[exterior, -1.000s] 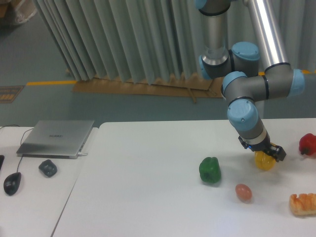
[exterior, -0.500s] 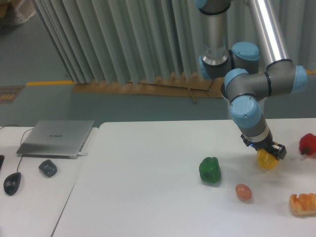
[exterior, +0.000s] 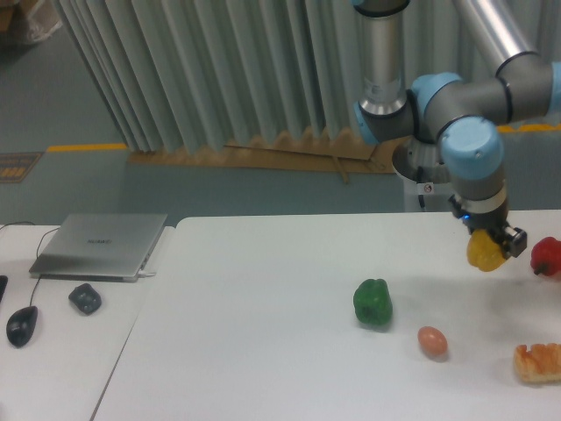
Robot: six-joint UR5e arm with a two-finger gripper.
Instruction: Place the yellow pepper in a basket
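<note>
We see the gripper (exterior: 493, 246) with its jaws closed around the yellow pepper (exterior: 484, 252), held clear above the table (exterior: 263, 307); just right of the jaws sits the red pepper (exterior: 547, 256); lower left lies the green pepper (exterior: 372, 303).

White counter (exterior: 263, 351): green bell pepper (exterior: 372, 303) mid-right, egg (exterior: 432, 341) just in front of it, red pepper (exterior: 547, 256) and bread (exterior: 538, 361) at right edge. Left side: closed laptop (exterior: 101, 245), mouse (exterior: 22, 325), dark stone-like object (exterior: 85, 298).
</note>
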